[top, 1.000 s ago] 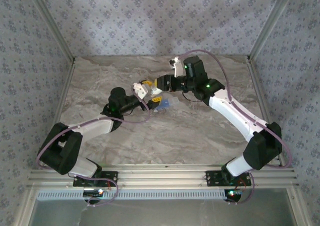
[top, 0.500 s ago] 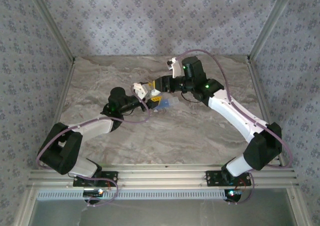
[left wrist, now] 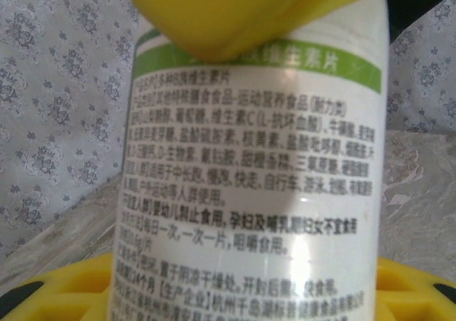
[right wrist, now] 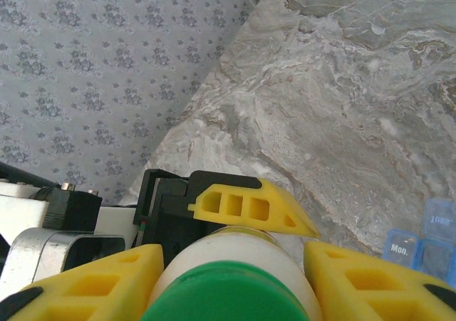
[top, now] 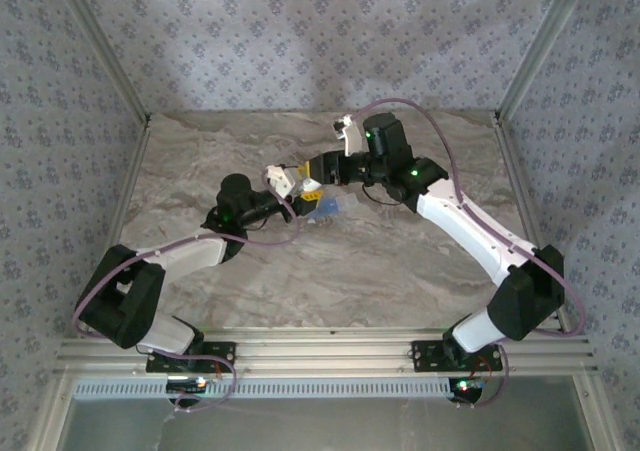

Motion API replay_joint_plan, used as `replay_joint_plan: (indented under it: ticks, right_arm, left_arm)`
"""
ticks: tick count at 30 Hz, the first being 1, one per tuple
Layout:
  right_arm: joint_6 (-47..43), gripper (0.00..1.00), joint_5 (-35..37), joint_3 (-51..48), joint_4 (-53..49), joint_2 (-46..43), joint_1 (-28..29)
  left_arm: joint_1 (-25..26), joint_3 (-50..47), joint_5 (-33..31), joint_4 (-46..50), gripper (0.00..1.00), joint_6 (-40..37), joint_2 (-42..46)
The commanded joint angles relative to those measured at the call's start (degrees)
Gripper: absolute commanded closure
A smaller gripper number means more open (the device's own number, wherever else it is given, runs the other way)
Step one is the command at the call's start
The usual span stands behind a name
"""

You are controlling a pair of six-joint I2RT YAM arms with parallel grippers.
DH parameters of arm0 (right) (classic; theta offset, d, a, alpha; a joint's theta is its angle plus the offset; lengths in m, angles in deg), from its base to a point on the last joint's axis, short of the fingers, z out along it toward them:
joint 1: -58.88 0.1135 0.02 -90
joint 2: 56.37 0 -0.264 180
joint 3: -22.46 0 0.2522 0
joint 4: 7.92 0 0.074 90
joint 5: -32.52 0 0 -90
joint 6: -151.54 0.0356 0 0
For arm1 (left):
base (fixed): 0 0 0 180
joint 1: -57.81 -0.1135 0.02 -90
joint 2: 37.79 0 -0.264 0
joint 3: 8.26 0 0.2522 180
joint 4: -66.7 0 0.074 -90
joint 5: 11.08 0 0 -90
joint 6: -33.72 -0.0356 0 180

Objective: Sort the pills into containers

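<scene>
One bottle (right wrist: 214, 253): printed label (left wrist: 249, 214), green cap (right wrist: 228, 296)

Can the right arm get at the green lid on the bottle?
Probably yes. The right gripper straddles the green cap with nothing between, and the left gripper holds the bottle steady.

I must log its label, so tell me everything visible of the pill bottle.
The pill bottle is white, plastic-looking, with a green band, dense black Chinese print and a green cap. The left claw clamps its body above the marble-look table, near the blue pill box; the right claw flanks the cap, grip unclear.
</scene>
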Motion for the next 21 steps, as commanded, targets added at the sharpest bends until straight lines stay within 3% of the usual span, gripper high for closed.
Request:
replay_joint_plan:
  ticks: [1, 4, 9, 13, 21]
  right_arm:
    - [3.38, 0.41, 4.21, 2.86, 0.15, -3.57, -0.35]
    - [7.63, 0.36, 9.60, 2.64, 0.44, -5.76, -0.56]
    - [15.82, 0.36, 16.83, -2.46, 6.65, -8.65, -0.34]
    - [16.98, 0.35, 21.64, -4.30, 9.17, -7.88, 1.25]
    - [19.97, 0.35, 25.26, -4.02, 10.69, -2.46, 2.65]
  left_arm:
    - [0.48, 1.16, 0.05, -1.79, 0.92, 1.49, -0.16]
    - [0.46, 0.09, -4.17, -4.19, 1.00, 3.18, -0.64]
    - [1.01, -0.73, -8.79, -7.24, 1.00, 4.08, -2.39]
    - [2.43, -0.73, -15.63, -8.52, 1.00, 3.68, -3.51]
    - [3.78, 0.06, -17.80, -9.47, 1.00, 3.17, -5.23]
